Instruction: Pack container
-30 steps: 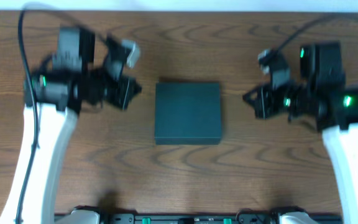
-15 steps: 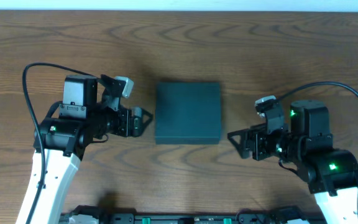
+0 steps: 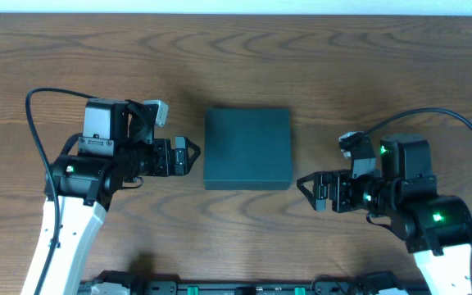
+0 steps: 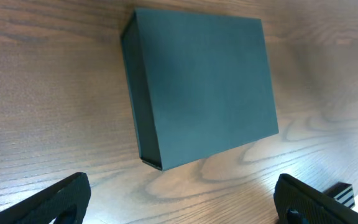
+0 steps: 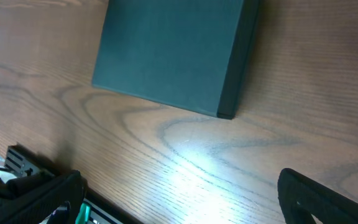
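Observation:
The container (image 3: 247, 149), a dark teal-black box with its lid down flat, lies in the middle of the wooden table. My left gripper (image 3: 188, 156) is just left of it, open, with nothing between its fingers and a small gap to the box's side. My right gripper (image 3: 308, 192) hangs open and empty off the box's near right corner. In the left wrist view the container (image 4: 204, 87) lies ahead of the wide-spread left gripper (image 4: 182, 208). The right wrist view shows the container (image 5: 173, 53) beyond the open right gripper (image 5: 185, 205).
Bare wood-grain table (image 3: 236, 238) surrounds the box on all sides. A black rail (image 3: 244, 287) runs along the near edge between the two arm bases. A black cable (image 3: 43, 98) loops over the left arm.
Both arms have moved toward the near side and settled beside the box, the right one farther. Both grippers have gone from shut to wide open.

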Available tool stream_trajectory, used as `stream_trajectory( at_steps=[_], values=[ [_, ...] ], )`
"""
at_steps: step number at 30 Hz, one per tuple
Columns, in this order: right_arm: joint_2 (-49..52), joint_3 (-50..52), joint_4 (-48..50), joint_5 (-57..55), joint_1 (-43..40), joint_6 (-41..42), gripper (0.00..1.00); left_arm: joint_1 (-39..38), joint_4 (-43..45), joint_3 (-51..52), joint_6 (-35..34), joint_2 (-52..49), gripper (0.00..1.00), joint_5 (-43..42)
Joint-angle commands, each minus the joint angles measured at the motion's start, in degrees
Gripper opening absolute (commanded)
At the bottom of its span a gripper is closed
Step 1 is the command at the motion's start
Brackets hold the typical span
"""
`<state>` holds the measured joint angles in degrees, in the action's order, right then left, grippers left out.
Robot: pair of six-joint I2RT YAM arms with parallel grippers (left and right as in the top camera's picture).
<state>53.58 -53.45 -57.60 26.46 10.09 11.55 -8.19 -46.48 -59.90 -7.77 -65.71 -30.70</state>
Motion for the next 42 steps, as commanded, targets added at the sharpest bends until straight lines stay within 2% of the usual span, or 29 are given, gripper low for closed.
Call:
stream_trajectory(
  at_steps=[1,6,11,14,16,22,30,42],
  values=[
    [-0.04,0.37,-0.04,-0.15,0.39,0.63,0.99,0.2,-0.22,-0.46,-0.61,0.04,0.95,1.31],
    [-0.04,0.37,-0.04,-0.15,0.39,0.63,0.99,0.17,-0.17,-0.46,-0.55,0.11,0.95,1.49],
    [-0.04,0.37,-0.04,-0.15,0.39,0.63,0.99,0.17,-0.94,-0.46,0.48,1.88,0.96,11.39],
    [-0.04,0.37,-0.04,-0.15,0.39,0.63,0.99,0.17,-3.02,-0.07,0.87,5.62,0.95,16.57],
    [-0.04,0.37,-0.04,-0.15,0.39,0.63,0.99,0.24,-2.69,1.84,3.8,9.9,0.95,18.86],
    [-0.04,0.37,-0.04,-0.15,0.39,0.63,0.99,2.25,2.82,14.69,12.22,26.53,0.95,19.3],
    [-0.04,0.37,-0.04,-0.15,0.39,0.63,0.99,7.43,11.69,35.76,12.92,47.5,0.95,19.06],
    [-0.04,0.37,-0.04,-0.15,0.39,0.63,0.99,7.85,12.28,46.64,12.94,62.79,0.95,19.28]
  ],
)
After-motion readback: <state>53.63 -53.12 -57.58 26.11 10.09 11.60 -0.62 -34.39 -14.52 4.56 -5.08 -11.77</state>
